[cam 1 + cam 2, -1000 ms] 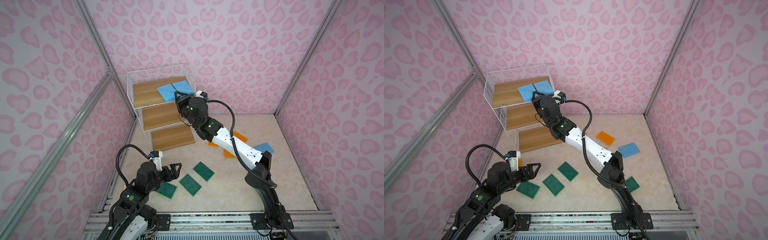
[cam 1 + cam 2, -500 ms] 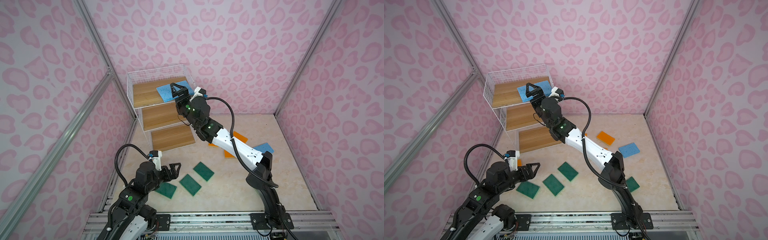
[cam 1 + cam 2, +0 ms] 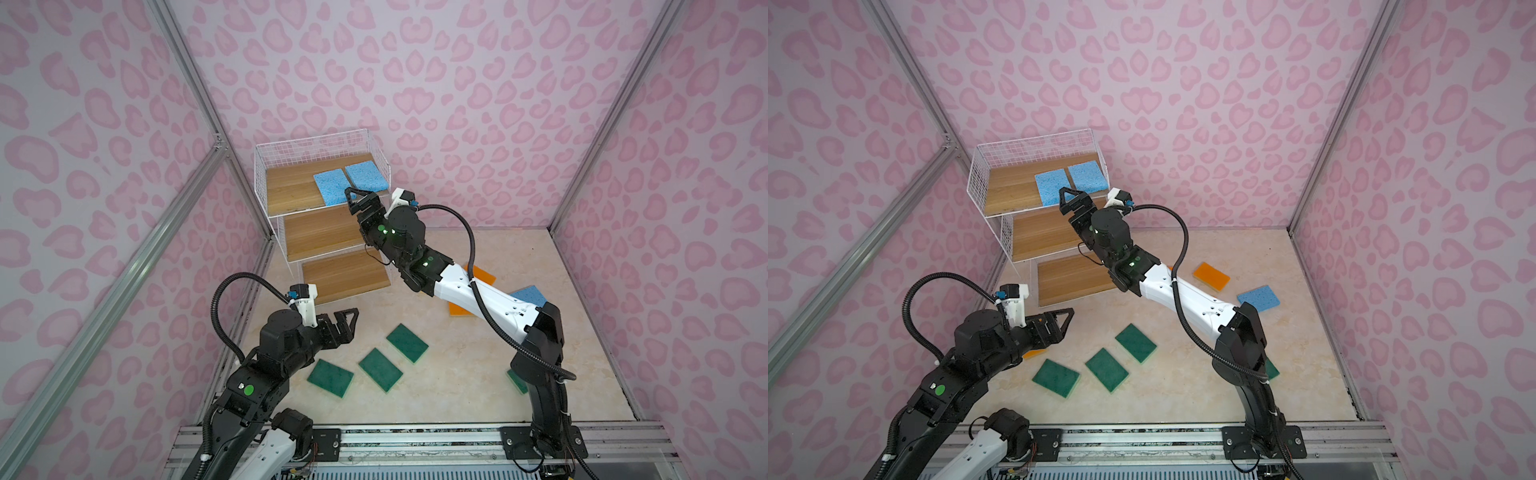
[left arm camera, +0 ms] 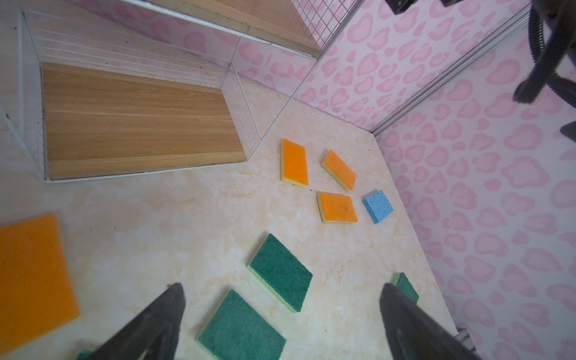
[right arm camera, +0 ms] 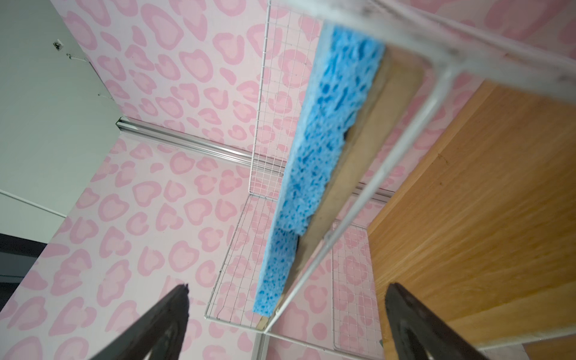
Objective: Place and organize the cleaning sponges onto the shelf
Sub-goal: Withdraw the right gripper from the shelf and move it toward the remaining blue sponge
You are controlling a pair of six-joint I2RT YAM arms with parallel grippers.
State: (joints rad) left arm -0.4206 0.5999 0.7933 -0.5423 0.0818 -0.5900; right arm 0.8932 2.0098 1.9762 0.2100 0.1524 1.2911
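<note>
A robot test cell in a lab: a left arm and a right arm are bolted to a metal rail. Behind the rail, pink-patterned panels on aluminium posts box in a marbled floor.

Pink blotch-print walls on left, far and right; aluminium posts run up both far corners; one slanted aluminium bar crosses the left wall; beige marbled tabletop; aluminium rail along the near edge; slotted grille just nearer.
</note>
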